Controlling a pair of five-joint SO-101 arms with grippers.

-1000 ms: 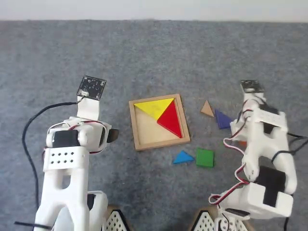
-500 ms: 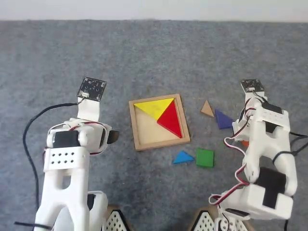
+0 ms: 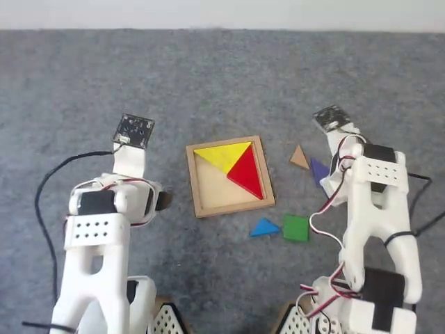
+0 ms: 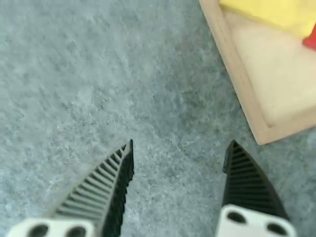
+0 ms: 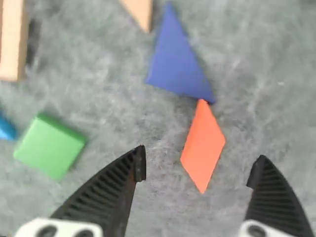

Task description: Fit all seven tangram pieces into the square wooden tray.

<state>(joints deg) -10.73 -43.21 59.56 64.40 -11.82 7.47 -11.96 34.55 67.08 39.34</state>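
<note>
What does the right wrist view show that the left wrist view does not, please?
The right wrist view has loose pieces on the carpet: green square, dark blue triangle, orange parallelogram, tan triangle and the edge of a light blue piece. The left wrist view has the yellow triangle and a red piece in the tray. Both share the tray's rim, the carpet and open jaws.

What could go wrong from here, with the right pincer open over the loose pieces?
1. The orange parallelogram lies flat on the carpet under the right pincer; it may slip out on closing.
2. Its tip looks to touch the dark blue triangle, so a grasp may drag that piece too.
</note>
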